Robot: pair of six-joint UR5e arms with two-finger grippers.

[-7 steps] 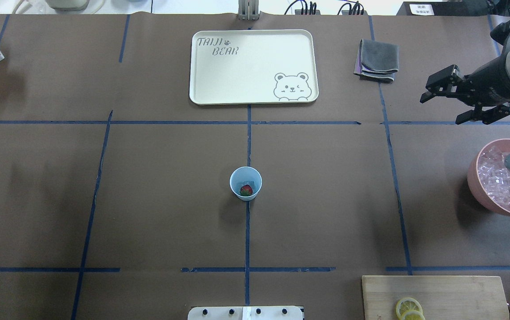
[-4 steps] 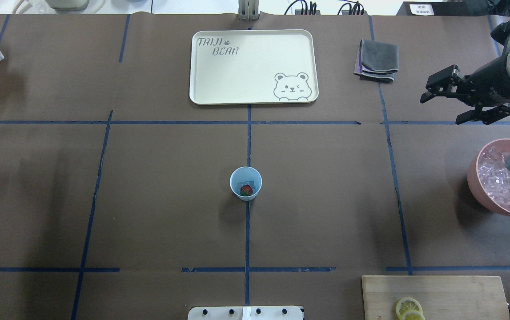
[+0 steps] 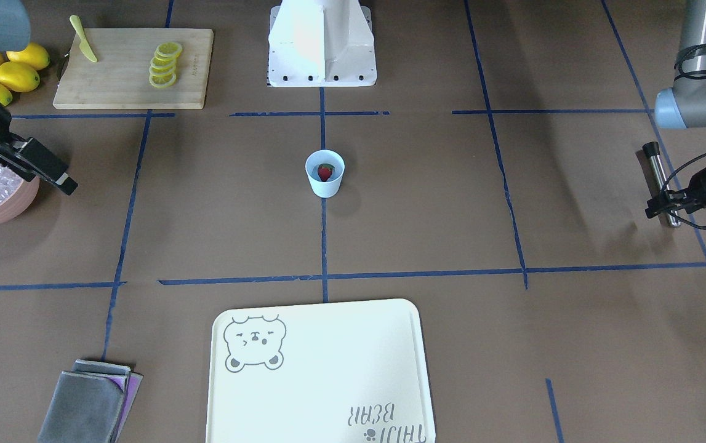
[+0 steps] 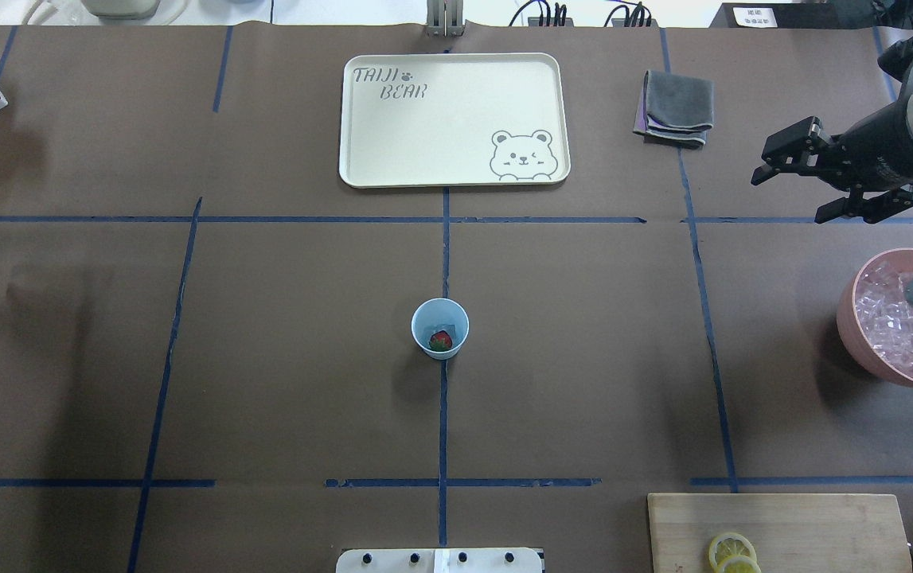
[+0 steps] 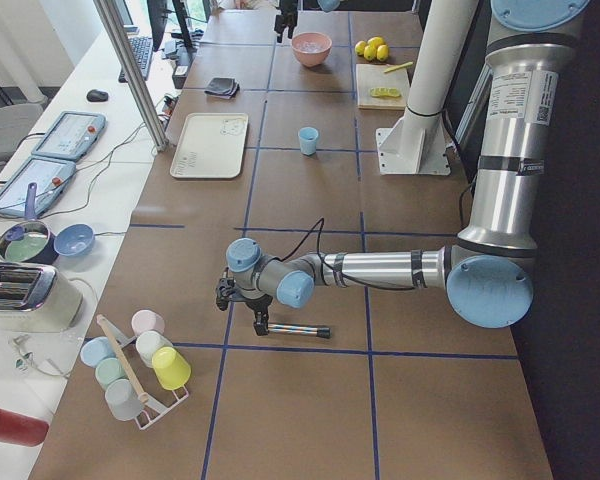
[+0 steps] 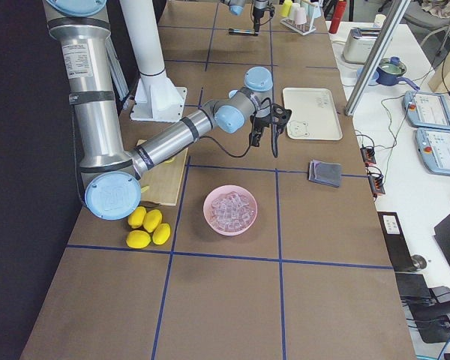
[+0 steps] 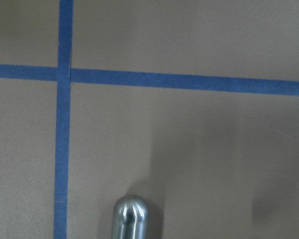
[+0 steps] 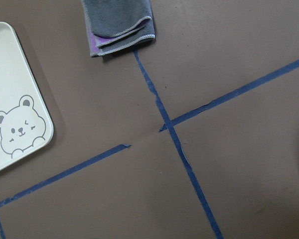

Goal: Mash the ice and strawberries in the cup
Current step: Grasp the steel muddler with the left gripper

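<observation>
Near edge, right: cutting board [image 4: 822,525] with lemon slices [image 4: 731,551]. It is set aside and, as I judge it, no part of this job.

Centre of table: the cup [image 4: 424,317] stands upright on the middle tape line. This spot is probably chosen so either arm can reach it. The strawberry [image 4: 441,341] lies at its bottom. There is a pale patch beside it, and I cannot tell whether that is a cube.

Same depth, far right: pink bowl [image 4: 850,326], heaped with ice [image 4: 894,334], partly hidden under my right forearm.

Slightly farther, far left: my left gripper [image 3: 666,208] sits low over a metal rod [image 3: 659,175] that lies flat on the table. I take the rod for the mashing tool, which would explain why the wrist is down there. The jaws are spread, not pinching the rod; the wrist camera shows only its rounded end. The cup is well apart, to that gripper's right and a little nearer.

Farther, right: my right gripper [image 4: 786,197] hangs above the table with its fingers spread and holds nothing. The bowl is just nearer than it, and the cup is well apart to its left and nearer.

Far edge: bear tray [image 4: 440,119], and a folded grey cloth [image 4: 675,107] to its right.
</observation>
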